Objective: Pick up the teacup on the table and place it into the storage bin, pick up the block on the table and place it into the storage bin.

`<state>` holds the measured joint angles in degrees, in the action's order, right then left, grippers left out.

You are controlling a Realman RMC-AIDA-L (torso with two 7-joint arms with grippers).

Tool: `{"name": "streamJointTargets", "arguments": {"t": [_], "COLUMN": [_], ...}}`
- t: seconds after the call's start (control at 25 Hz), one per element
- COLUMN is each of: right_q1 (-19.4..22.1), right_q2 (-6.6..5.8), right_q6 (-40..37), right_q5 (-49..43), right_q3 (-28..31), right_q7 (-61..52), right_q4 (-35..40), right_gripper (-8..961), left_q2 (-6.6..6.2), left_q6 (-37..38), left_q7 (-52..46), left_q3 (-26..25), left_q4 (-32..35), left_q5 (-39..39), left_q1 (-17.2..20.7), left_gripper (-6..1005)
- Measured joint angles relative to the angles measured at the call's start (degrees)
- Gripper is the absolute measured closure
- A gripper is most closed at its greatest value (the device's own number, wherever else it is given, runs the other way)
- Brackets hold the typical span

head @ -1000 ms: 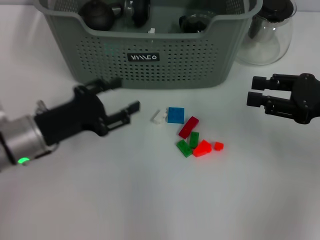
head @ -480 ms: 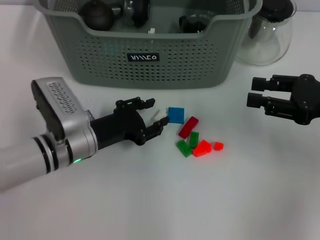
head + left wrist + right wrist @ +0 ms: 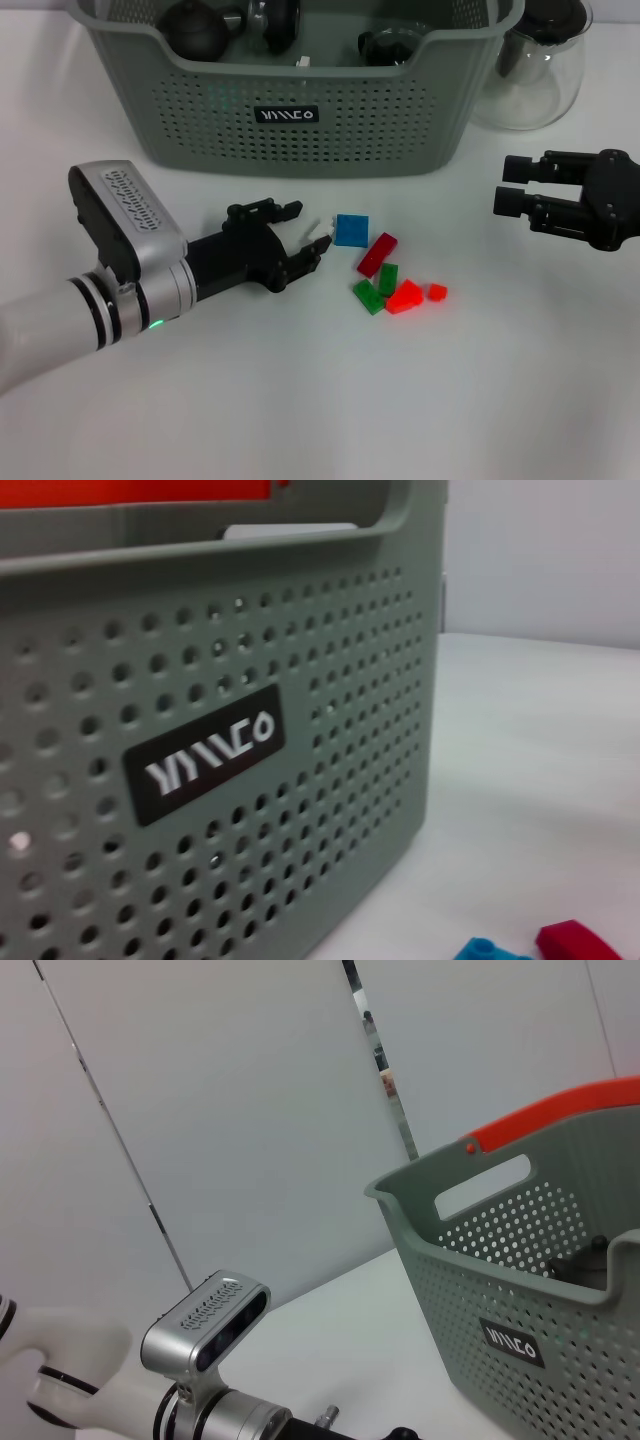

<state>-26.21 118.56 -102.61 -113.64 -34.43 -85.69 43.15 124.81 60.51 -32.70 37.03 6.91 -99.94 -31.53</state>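
Observation:
My left gripper (image 3: pixel 298 234) lies low on the table, open, its fingertips right at a small white block (image 3: pixel 325 227) that is partly hidden behind the lower finger. A blue block (image 3: pixel 351 229) (image 3: pixel 488 950) sits just beyond it. A dark red block (image 3: pixel 377 254) (image 3: pixel 582 942), two green blocks (image 3: pixel 377 288) and two bright red ones (image 3: pixel 405 296) lie close by. The grey-green storage bin (image 3: pixel 300 100) (image 3: pixel 200 680) (image 3: pixel 520 1290) stands behind them and holds dark round vessels (image 3: pixel 195 25). No teacup shows on the table. My right gripper (image 3: pixel 512 184) hovers at the right, open and holding nothing.
A clear glass jug (image 3: pixel 535 60) stands beside the bin's right end, behind my right gripper. The bin's black label (image 3: pixel 286 114) faces me. White tabletop stretches in front of the blocks.
My left arm has swung in from the left and come down, bringing its open fingers up to the white block. The right arm and the blocks have not moved.

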Motion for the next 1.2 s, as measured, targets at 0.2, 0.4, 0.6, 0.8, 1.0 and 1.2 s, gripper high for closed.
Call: {"name": "streamJointTargets", "arguments": {"t": [0.2, 0.4, 0.6, 0.8, 1.0, 1.2], "right_q1": [-0.1, 0.1, 0.1, 0.1, 0.3, 0.4], "right_q2": [0.07, 0.09, 0.09, 0.09, 0.09, 0.09], "right_q6": [0.2, 0.1, 0.0, 0.0, 0.2, 0.2], "right_q5": [0.0, 0.0, 0.0, 0.0, 0.0, 0.0], "right_q3": [0.0, 0.0, 0.1, 0.1, 0.0, 0.0], "right_q7": [0.0, 0.0, 0.0, 0.0, 0.0, 0.0], "right_q4": [0.0, 0.0, 0.0, 0.0, 0.0, 0.0], "right_gripper": [419, 419, 419, 419, 419, 419], "left_q2": [0.00, 0.00, 0.00, 0.00, 0.00, 0.00], "left_q6": [-1.8, -1.2, -1.4, -2.2, -2.6, -2.7], "left_q7": [0.0, 0.1, 1.5, 1.8, 1.9, 1.9], "left_q3": [-0.8, -0.3, -0.2, -0.2, -0.3, -0.4], "left_q4": [-0.3, -0.5, -1.6, -2.5, -2.5, -2.5], "left_q5": [0.4, 0.3, 0.1, 0.1, 0.3, 0.3], "left_q1": [-0.4, -0.4, -0.9, -1.6, -1.7, -1.8], "left_gripper": [435, 439, 447, 454, 462, 652]}}
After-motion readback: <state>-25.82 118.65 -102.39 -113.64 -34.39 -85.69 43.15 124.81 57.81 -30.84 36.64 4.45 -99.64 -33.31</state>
